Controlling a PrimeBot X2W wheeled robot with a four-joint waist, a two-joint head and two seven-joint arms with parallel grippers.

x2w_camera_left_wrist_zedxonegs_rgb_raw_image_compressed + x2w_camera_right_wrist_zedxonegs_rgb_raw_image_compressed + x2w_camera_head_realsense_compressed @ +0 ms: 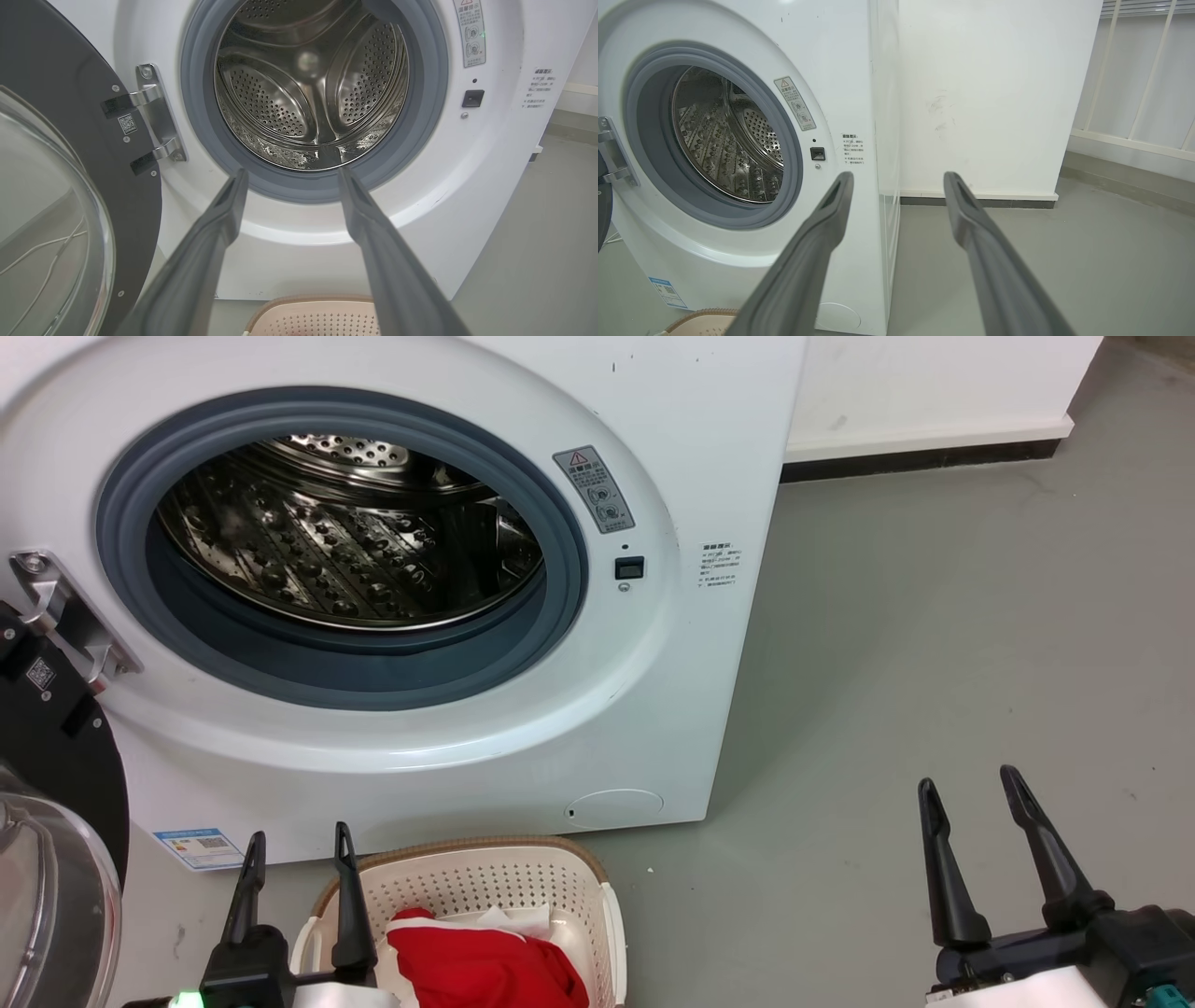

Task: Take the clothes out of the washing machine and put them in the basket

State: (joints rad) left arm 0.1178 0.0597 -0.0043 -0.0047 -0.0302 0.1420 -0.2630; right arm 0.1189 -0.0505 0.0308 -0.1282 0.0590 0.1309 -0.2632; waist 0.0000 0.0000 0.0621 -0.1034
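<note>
The washing machine (728, 476) is standing with its door (56, 896) swung open to the left. Its steel drum (345, 541) is showing bare perforated metal inside the grey seal (560, 616).

The basket (485, 882) is sitting on the grey floor (934, 663) just in front of the machine's base, below the opening. The clothes are lying in it: a red garment (476, 966) is heaped toward the near side, with a white piece (523, 919) peeking out behind it against the far wall.

The left gripper (298, 834) is hovering at the basket's left rim, pointing at the machine. Its jaws are standing apart with nothing between them. The right gripper (968, 779) is hanging over bare floor, well to the right of the machine and the basket, its jaws likewise spread wide and gripping nothing. Seen from the left wrist, that arm's jaws are framing the lower lip of the seal, clear of it.
</note>
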